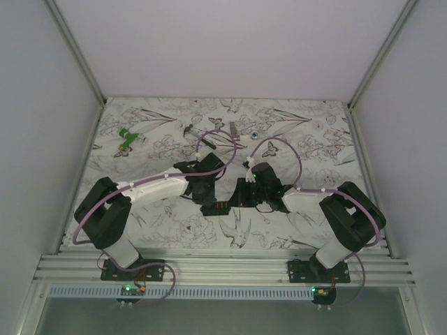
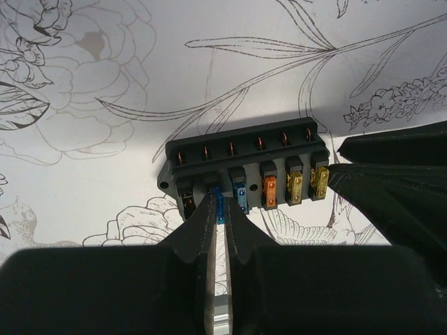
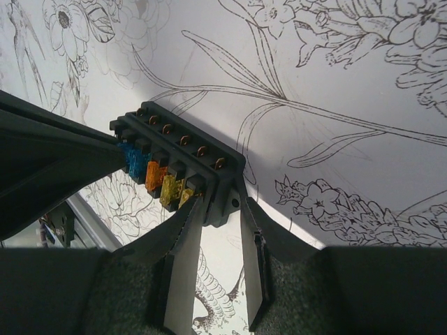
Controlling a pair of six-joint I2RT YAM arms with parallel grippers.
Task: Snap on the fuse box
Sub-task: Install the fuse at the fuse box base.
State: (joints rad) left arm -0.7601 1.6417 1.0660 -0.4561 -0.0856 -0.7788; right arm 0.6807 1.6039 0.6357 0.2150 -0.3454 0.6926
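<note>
The fuse box [image 2: 244, 164] [image 1: 220, 208] is a flat black block with a row of blue, orange and yellow fuses along its face. It sits low over the flower-print table between both arms. My left gripper [image 2: 218, 209] is shut on a thin blue fuse [image 2: 221, 204] that stands in the box's second slot from the left. My right gripper [image 3: 220, 206] is part open across the yellow-fuse end of the fuse box [image 3: 183, 159], one finger on each long side. In the top view both grippers, left [image 1: 209, 197] and right [image 1: 242, 197], are at the box and hide only part of it.
A green plastic piece [image 1: 127, 137] lies at the far left of the table. A small dark tool [image 1: 188, 130] and a grey stick [image 1: 235, 130] lie near the far edge. A small white part [image 1: 248, 165] rests behind the right wrist. Grey walls enclose the table.
</note>
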